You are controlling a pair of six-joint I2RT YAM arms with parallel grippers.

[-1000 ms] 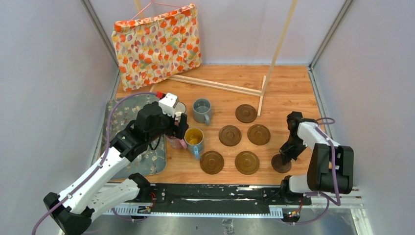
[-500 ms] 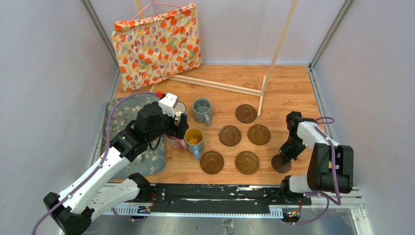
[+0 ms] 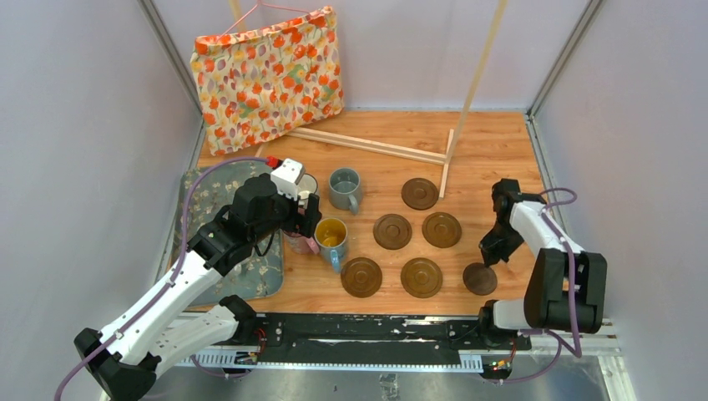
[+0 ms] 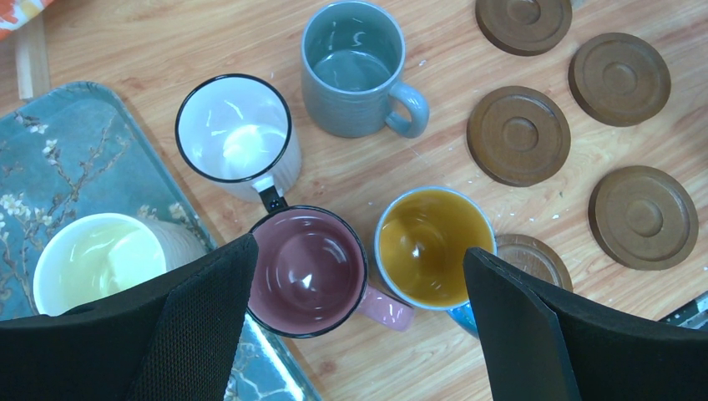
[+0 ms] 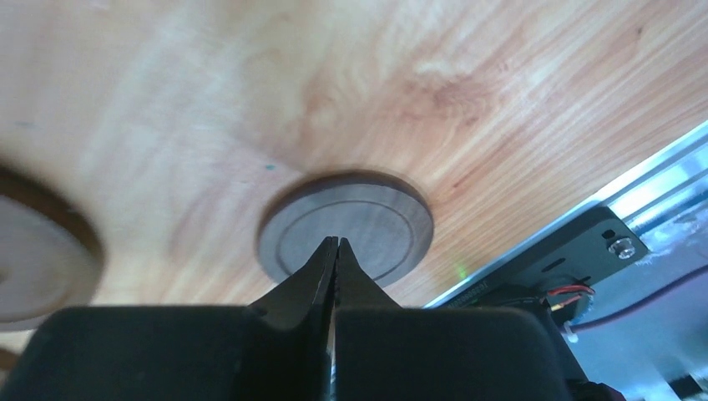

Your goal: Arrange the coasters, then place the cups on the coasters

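Now, left gripper: spread wide over pink mug and yellow-lined blue mug.
Right gripper: pressed together, empty, over a dark-brown coaster.

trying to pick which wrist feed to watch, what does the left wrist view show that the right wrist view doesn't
Only the left wrist view: the open left gripper above five mugs: white mug, grey-blue mug, pink mug, blue mug with yellow inside, and cream mug on the floral mat. Only the right wrist view: the shut right gripper, with one coaster just past its tips. Both: the wooden table and dark-brown coasters.
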